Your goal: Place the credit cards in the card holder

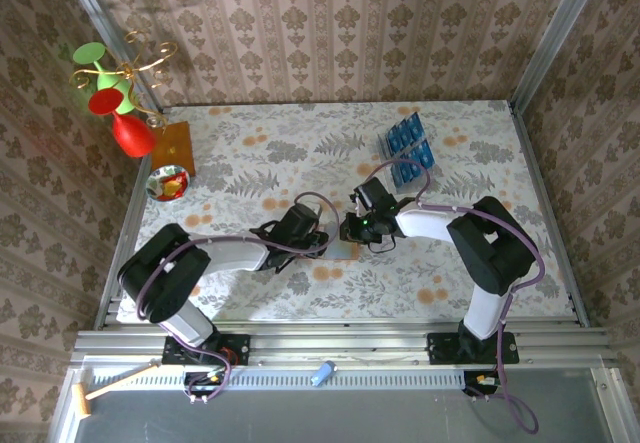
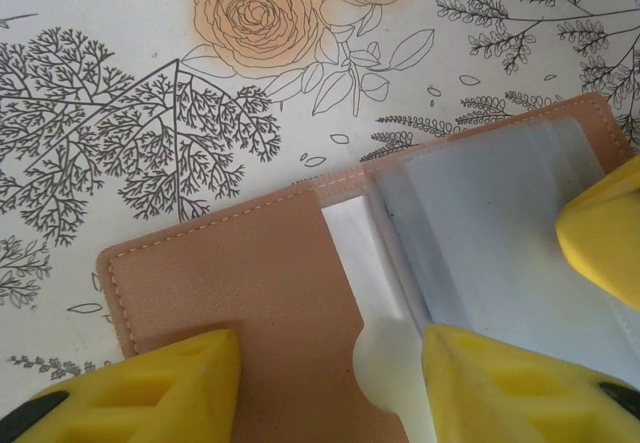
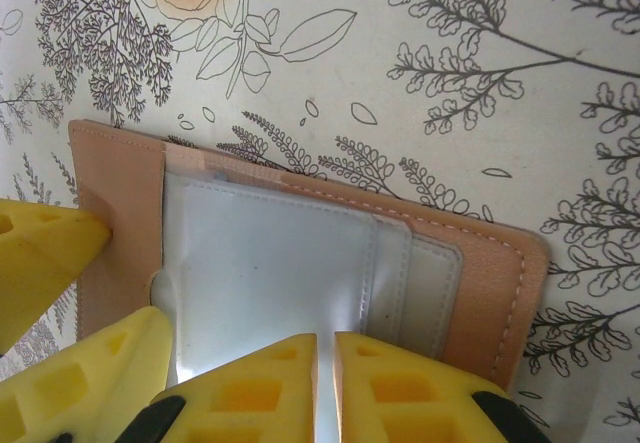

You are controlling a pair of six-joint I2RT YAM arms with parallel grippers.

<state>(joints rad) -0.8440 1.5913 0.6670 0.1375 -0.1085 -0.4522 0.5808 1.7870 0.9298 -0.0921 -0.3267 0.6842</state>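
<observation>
The card holder [image 1: 343,251] lies open and flat on the tabletop [image 1: 250,163], about midway between the left and right edges and nearer the near edge than the far one. Both my tools meet over it. The leather inside faces up, and clear plastic sleeves cover one half.

My left gripper [image 2: 330,348] stands with its fingers well apart, straddling the fold. One yellow finger [image 2: 150,388] is over the bare leather panel and the other is over the clear sleeve beside the thumb notch. Nothing is caught between them.

My right gripper [image 3: 325,353] comes in from the opposite side. Its two fingers are drawn almost together, with only a thin slit left, right at the edge of the clear sleeve. I cannot tell whether a leaf of plastic is nipped in that slit or the tips merely rest on it.

The credit cards [image 1: 405,148] — bright blue, bunched on edge — stand well apart from the card holder, toward the far right corner of the tabletop. None lies in or on the card holder.

A red vase [image 1: 130,133] and a small bowl [image 1: 167,183] sit by the left edge, toward the far left corner.
</observation>
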